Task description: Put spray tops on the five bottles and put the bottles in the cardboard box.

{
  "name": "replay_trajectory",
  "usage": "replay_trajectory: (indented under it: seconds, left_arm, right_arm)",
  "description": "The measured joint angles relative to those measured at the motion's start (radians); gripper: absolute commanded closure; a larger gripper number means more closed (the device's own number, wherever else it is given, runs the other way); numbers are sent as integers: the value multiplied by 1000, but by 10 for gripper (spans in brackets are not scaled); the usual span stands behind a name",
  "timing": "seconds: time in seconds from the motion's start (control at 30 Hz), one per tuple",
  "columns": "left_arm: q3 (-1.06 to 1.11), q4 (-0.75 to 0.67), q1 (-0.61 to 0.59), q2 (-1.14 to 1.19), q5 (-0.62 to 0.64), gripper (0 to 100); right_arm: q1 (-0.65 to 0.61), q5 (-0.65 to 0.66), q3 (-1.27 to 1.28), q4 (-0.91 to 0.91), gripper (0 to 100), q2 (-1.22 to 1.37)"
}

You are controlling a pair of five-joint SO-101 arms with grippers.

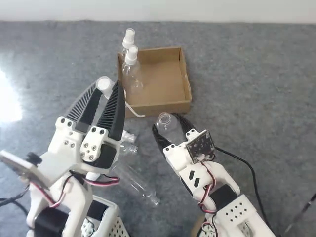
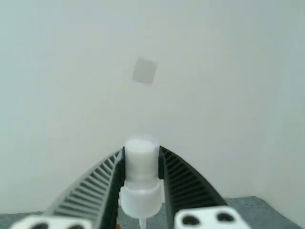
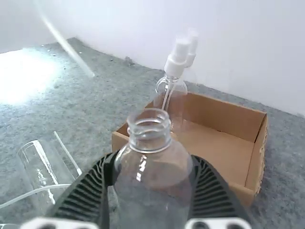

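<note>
L end effector (image 1: 106, 85) is pinching spray top (image 2: 141, 174); R end effector (image 1: 168, 123), at its 3 o'clock, is gripping uncapped bottle (image 3: 150, 167) at 6 o'clock of cardboard box (image 1: 165, 105).

Looks like a robotics lab bench — 2 white arms (image 1: 64, 158) with exposed wires (image 1: 101, 181), grey speckled tabletop (image 1: 256, 74), plain white wall (image 2: 214, 71).

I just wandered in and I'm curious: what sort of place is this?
Probably a small lab or hobby test bench, not a factory: two small arms, left and right, stand on a grey felt-covered table by a plain white wall, with clear bottles and a cardboard box.
</note>
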Motion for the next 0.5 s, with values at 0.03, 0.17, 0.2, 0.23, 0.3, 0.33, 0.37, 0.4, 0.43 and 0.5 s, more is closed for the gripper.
replay_trajectory:
  seconds: [0.03,0.17,0.2,0.23,0.3,0.33,0.37,0.4,0.43,0.5]
  left_arm:
    - [0,0,0,-15,5,971]
    - [-2,17,0,-100,6,971]
    - [-2,26,0,-121,6,971]
    - [-2,34,0,-141,6,971]
    - [-2,40,0,-170,6,971]
    - [6,40,0,-178,6,971]
    - [15,40,0,-180,6,971]
    - [25,40,0,-180,6,971]
    - [31,40,0,-180,6,971]
    - [43,40,2,-180,6,971]
  right_arm:
    - [0,0,0,-5,946,0]
    - [-17,0,0,-9,946,0]
    - [-28,0,0,-9,946,0]
    - [-40,0,0,-9,946,0]
    - [-68,0,0,-9,946,0]
    - [-80,0,0,-9,946,0]
    - [-92,0,0,-9,948,0]
    - [-103,0,0,-9,948,0]
    - [-110,0,0,-9,949,0]
    - [-120,0,0,-9,950,0]
